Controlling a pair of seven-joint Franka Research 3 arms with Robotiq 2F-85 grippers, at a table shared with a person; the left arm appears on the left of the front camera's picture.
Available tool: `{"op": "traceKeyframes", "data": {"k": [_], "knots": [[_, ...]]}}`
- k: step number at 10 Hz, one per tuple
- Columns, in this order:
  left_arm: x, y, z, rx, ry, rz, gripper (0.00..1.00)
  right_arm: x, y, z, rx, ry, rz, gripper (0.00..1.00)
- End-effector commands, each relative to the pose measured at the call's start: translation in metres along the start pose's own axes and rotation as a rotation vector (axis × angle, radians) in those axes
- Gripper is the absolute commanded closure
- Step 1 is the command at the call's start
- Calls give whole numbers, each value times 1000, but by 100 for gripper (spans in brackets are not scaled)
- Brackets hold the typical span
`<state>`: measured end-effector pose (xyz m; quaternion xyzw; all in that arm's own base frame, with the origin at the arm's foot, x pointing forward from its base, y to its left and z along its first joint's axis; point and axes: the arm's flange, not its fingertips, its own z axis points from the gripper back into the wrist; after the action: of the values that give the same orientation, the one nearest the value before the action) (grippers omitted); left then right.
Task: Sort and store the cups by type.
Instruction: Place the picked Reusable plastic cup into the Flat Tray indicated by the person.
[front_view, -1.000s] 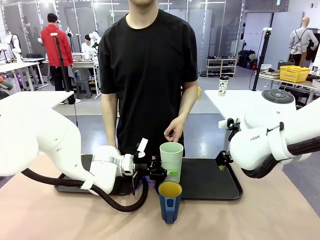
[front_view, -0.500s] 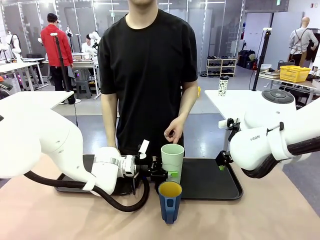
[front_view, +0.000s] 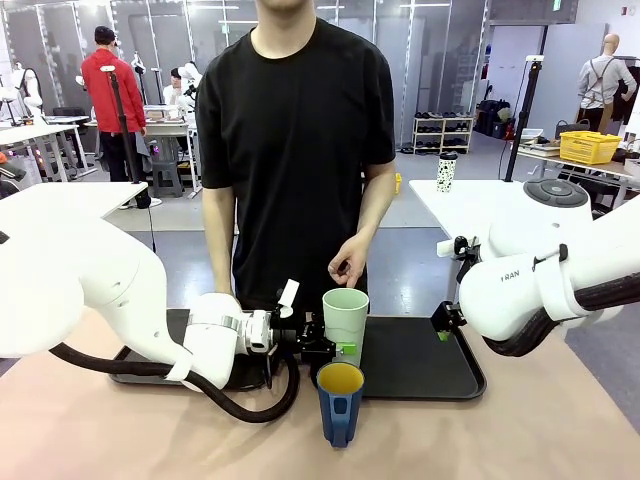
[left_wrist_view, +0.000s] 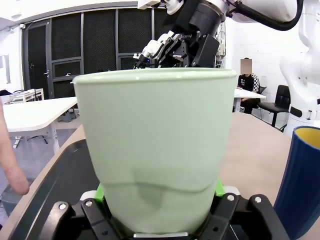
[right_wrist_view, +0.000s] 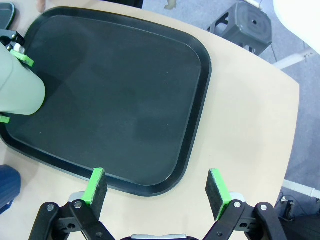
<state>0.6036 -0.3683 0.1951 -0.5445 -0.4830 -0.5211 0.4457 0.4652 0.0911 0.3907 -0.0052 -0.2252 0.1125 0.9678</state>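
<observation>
1. Change observed: the mint-green tumbler (front_view: 345, 320) has come down a little over the last second. It hung slightly higher and a touch further to my left; it now appears to stand upright on the black tray (front_view: 425, 362), at that tray's left edge.
2. Left claw (front_view: 341, 347): the green pads (left_wrist_view: 218, 188) flank the tumbler low on its wall, one on each side. From the left wrist view they lie right against the plastic. I cannot tell whether they still press on it or have just begun to let go.
3. Right claw (right_wrist_view: 156, 192): the jaws stand wide apart with nothing between them. It hangs over the near right rim of the same tray, well apart from the tumbler.
4. Remaining task item: the dark blue mug (front_view: 340, 402), yellow inside, stands upright on the desk (front_view: 520, 430), just in front of the tray and close to the tumbler. Nothing grips it.
5. Person: one hand (front_view: 349, 268) hangs loosely curled beyond the tray, touching neither cup.
6. Meaning for the task: I judge the tumbler's placement to be at its release point, so one of the two cups is as good as stored. The mug is not yet sorted.
7. Caution: I should draw the left claw back level from the tumbler. A pad dragging on the tall, light cup could tip it, and the mug stands close on the near side.
</observation>
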Motion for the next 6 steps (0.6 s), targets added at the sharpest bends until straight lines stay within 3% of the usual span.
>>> {"op": "traceKeyframes", "data": {"k": [1, 3, 6], "knots": [[-10, 11, 2, -13, 11, 7, 5, -1, 0, 1, 1, -2, 8, 0], [-11, 9, 2, -19, 19, 25, 0, -1, 0, 1, 1, -2, 8, 0], [-11, 7, 7, -21, 23, 32, 0, -1, 0, 1, 1, -2, 8, 0]]}}
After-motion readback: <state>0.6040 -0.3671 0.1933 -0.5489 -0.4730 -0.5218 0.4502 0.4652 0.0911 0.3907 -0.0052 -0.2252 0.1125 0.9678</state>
